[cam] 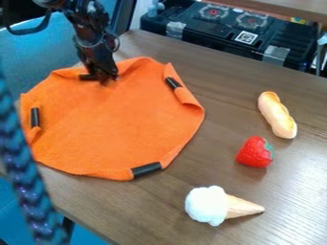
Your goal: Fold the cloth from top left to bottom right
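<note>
Camera view, ice-cream cone (220,206): lying nearest, on the table (153,210).
Strawberry (254,152): sitting beyond the cone, right of the cloth.
Cloth (115,129): lying mostly spread on the table, its edges curling in places; the diagonal fold is waiting to be made, the whole carry to bottom right remaining.
Gripper (108,78): hanging at the cloth's upper-left edge, probably marking the grasping stage; whether it is pinching fabric, one cannot tell.

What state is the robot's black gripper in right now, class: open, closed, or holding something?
Black metal-and-plastic gripper: at the upper-left part of the orange fabric cloth; open, closed or holding it cannot be told.
</note>
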`<state>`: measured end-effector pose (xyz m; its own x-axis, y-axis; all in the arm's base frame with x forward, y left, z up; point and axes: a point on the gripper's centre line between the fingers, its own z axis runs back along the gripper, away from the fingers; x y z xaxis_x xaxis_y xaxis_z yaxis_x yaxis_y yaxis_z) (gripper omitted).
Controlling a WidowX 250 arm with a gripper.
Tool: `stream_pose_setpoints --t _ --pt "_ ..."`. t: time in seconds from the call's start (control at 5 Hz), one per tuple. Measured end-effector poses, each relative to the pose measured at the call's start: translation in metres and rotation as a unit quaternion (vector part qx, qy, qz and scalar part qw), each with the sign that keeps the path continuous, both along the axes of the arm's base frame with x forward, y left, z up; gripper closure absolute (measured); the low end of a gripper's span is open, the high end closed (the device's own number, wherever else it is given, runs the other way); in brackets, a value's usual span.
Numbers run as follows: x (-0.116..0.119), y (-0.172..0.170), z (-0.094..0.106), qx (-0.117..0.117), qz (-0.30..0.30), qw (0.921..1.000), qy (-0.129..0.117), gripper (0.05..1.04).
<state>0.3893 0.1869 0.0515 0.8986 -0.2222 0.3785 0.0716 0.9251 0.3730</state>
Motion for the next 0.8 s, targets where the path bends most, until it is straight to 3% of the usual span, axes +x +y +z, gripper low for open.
stream_pose_setpoints --t 0.2,0.4,0.6,0.8 --pt "0.001 0.0 0.002 -0.006 0.001 1.0 0.003 0.924" --pt "0.007 0.0 0.013 -0.021 0.005 0.9998 0.002 1.019" --pt "0.012 0.005 0.03 -0.045 0.015 0.9989 -0.001 1.033" --pt "0.006 -0.002 0.033 -0.068 0.009 0.9975 0.016 1.033"
